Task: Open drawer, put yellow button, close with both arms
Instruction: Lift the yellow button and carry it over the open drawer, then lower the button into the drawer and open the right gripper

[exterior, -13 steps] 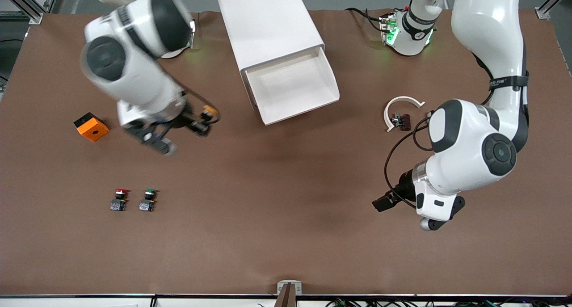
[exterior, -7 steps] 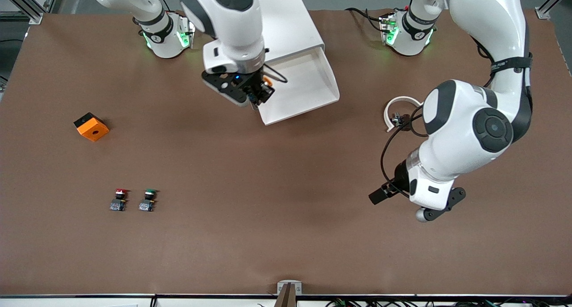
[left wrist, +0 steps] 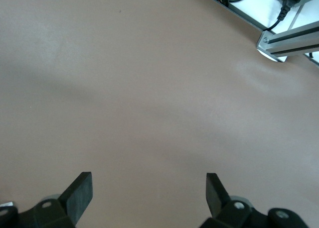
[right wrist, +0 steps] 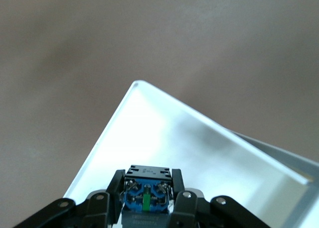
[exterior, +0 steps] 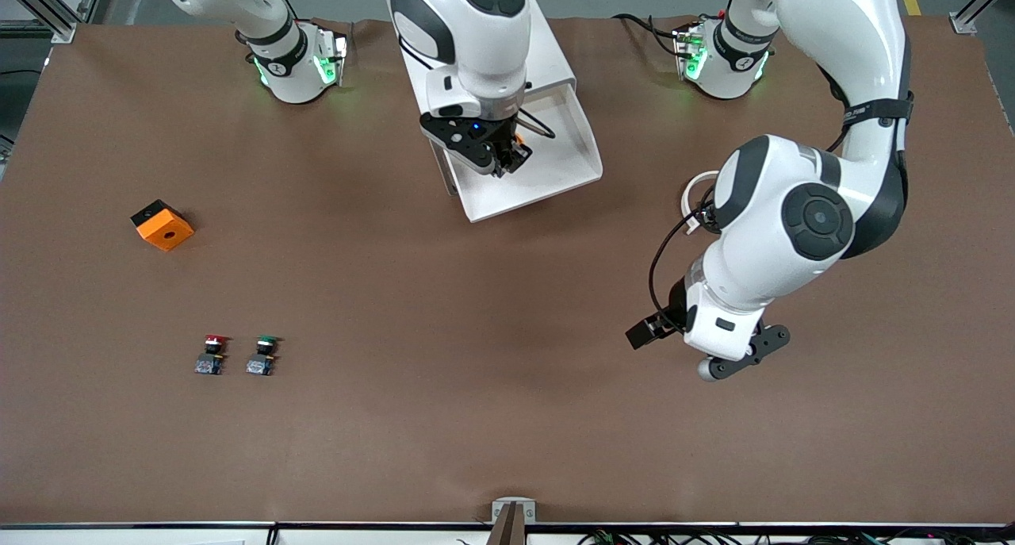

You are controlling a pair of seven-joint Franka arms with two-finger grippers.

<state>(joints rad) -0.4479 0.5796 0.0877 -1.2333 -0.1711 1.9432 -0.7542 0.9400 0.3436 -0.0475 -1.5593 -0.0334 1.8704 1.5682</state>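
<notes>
Drawer status: I see it pulled out of the white cabinet, top centre of the front view. Right pincer hangs over the tray interior, clamped on the yellow button, blue base facing the wrist camera. Left pincer is over bare table at lower right, fingers apart, holding nothing. Red-capped switch and green-capped switch sit at lower left.

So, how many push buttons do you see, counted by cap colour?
Yellow: 1, the yellow button, held by the right hand over the open drawer.
Red: 1, the red button, on the table.
Green: 1, the green button, beside it.
Total: 3.
</notes>
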